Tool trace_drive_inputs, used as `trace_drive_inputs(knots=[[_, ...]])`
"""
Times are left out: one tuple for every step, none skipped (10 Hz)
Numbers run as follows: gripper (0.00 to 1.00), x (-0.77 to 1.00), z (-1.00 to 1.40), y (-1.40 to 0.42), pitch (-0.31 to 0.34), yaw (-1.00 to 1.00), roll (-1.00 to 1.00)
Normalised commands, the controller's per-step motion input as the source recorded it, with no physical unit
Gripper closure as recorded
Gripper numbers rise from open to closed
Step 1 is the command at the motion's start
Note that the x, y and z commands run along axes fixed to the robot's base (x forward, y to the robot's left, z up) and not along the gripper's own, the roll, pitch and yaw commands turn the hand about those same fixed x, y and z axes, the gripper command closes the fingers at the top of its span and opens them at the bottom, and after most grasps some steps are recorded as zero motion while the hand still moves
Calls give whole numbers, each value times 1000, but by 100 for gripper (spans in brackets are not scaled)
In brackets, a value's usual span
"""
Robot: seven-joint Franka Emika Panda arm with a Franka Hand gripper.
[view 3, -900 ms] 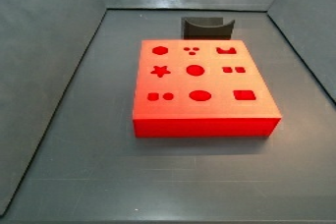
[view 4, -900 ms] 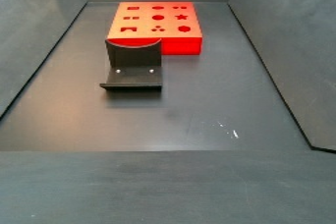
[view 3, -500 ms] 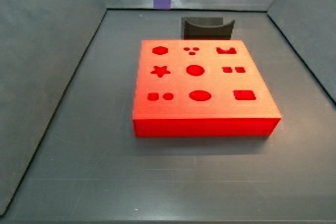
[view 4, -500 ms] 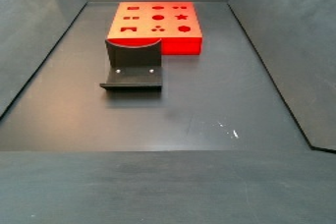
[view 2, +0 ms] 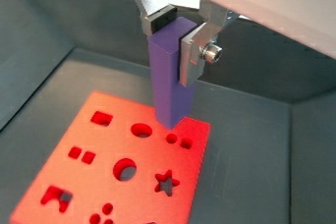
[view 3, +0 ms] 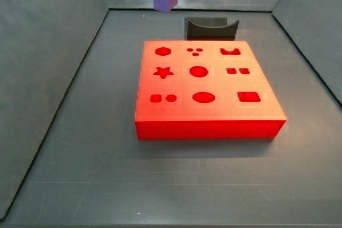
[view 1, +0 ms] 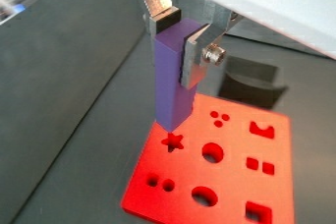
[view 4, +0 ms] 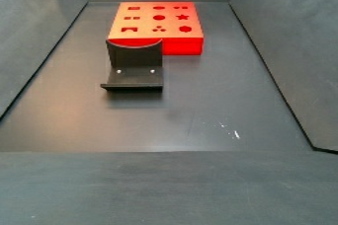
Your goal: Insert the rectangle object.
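Hanging upright from the hand (view 1: 179, 31), the slim violet rectangular bar (view 1: 174, 81) is clamped by its top end between the flat silver fingers (view 1: 197, 51). That grip leaves its lower end free, presumably so it can go straight down into a hole. In both wrist views it hangs above the flat red plastic block with shaped cut-outs (view 2: 79, 174), which lies on the dark grey worktop (view 3: 80, 122). A side view shows only the bar's lower part at the frame's top. Behind the block stands the dark L-shaped fixture (view 4: 133, 66). No writing or label is readable anywhere.
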Motion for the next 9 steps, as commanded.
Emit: trace_drive_inputs(knots=[[100, 474, -177, 0, 0, -654, 50], [100, 737, -391, -126, 0, -386, 37], [100, 1000, -583, -111, 0, -66, 89], [100, 1000, -537, -114, 19, 0, 71], [100, 1000, -589, -183, 14, 0, 144], [100, 403, -409, -169, 0, -671, 77], [100, 91, -329, -91, 0, -951, 20], [100, 149, -311, -94, 0, -914, 11], [100, 94, -254, -77, 0, -969, 0]])
